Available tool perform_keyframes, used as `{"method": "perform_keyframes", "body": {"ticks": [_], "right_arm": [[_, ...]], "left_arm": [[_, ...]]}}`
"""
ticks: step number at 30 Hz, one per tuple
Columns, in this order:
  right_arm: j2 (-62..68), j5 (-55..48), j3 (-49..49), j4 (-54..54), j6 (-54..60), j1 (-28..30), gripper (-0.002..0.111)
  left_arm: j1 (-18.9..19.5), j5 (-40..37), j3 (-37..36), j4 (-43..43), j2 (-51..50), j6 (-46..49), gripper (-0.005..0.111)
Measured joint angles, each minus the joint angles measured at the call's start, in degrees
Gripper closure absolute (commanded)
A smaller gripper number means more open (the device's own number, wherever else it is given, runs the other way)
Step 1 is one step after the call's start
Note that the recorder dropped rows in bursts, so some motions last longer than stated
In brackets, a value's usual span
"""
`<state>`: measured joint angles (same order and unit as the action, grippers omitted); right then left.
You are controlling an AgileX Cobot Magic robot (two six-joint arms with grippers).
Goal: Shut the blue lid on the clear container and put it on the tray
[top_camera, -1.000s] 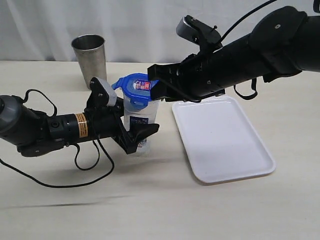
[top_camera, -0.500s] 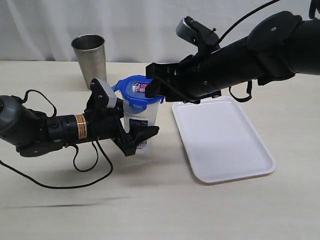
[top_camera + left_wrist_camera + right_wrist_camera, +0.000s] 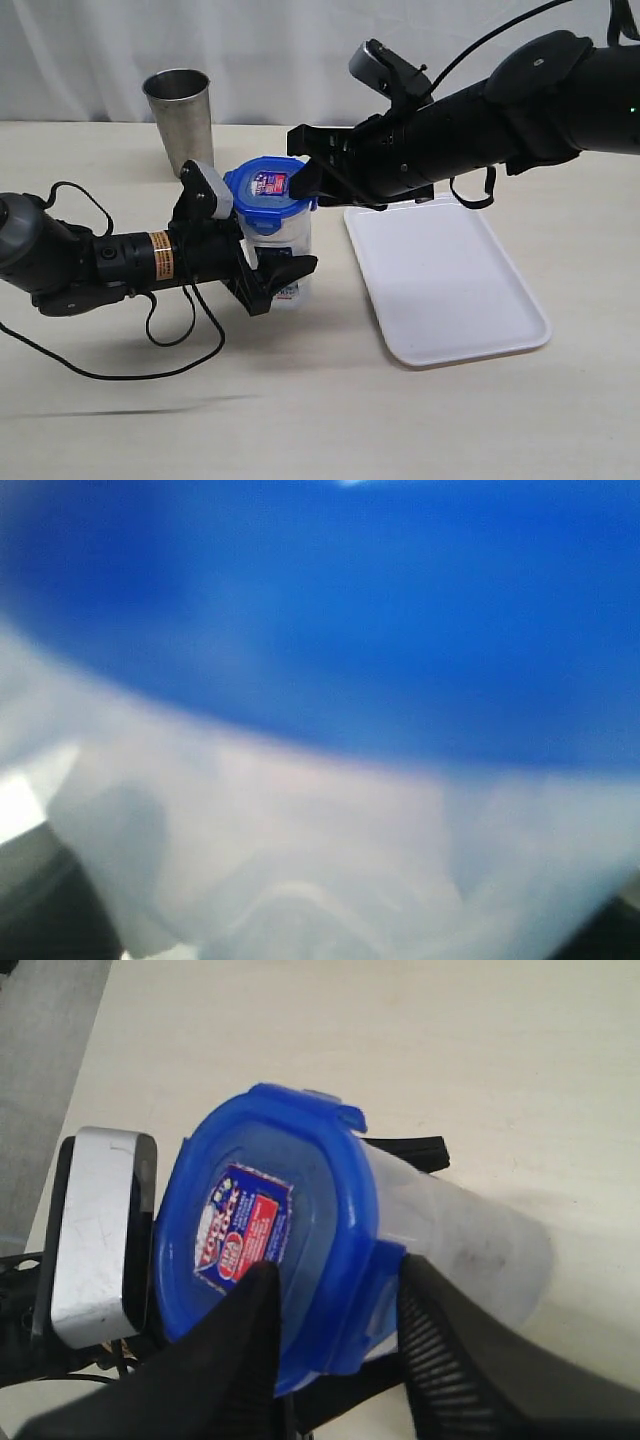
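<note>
Left jaws: the left gripper (image 3: 270, 255) is clasping the clear container (image 3: 281, 232) from the side, one finger in front of its wall and one behind, and is holding it upright on the table (image 3: 330, 420).
Right jaws: the right gripper (image 3: 335, 1310) is standing partly apart, straddling the rim of the blue lid (image 3: 270, 1230). I cannot tell whether it is pinching.
Lid: it is sitting on the container's mouth, above the left jaws, with one side flap lying between the right fingers (image 3: 250, 1300).
Edges: the tray (image 3: 450, 270) is lying flat just beside the container, below and behind the right jaws, and their arm is reaching over its far rim.
Around: a steel cup (image 3: 182, 115) is standing behind the left jaws, well apart.
In the way: a black cable (image 3: 170, 330) is looping on the table beside the left arm.
</note>
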<state>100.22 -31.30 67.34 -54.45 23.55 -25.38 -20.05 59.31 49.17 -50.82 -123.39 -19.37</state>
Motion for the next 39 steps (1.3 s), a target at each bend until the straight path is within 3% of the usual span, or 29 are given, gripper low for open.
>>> {"method": "perform_keyframes", "body": {"ticks": [10,21,28,34,39], "right_arm": [[-0.19,-0.50,0.36,5.72,-0.24,0.00,0.079],[-0.06,-0.47,0.57,21.75,-6.39,3.04,0.079],[-0.03,-1.58,0.57,23.29,-4.56,3.28,0.079],[-2.28,-3.59,0.17,23.72,4.11,3.18,0.079],[-7.98,-5.57,-0.01,23.82,21.51,1.92,0.079]], "left_arm": [[0.00,0.00,0.00,-0.55,0.00,0.81,0.107],[-0.10,0.84,0.00,-4.57,0.00,2.18,0.107],[-0.10,0.85,0.00,-5.94,0.00,5.00,0.107],[-0.10,1.22,0.00,-7.55,0.00,8.96,0.107],[-0.10,2.91,0.00,-10.43,0.00,13.98,0.107]]}}
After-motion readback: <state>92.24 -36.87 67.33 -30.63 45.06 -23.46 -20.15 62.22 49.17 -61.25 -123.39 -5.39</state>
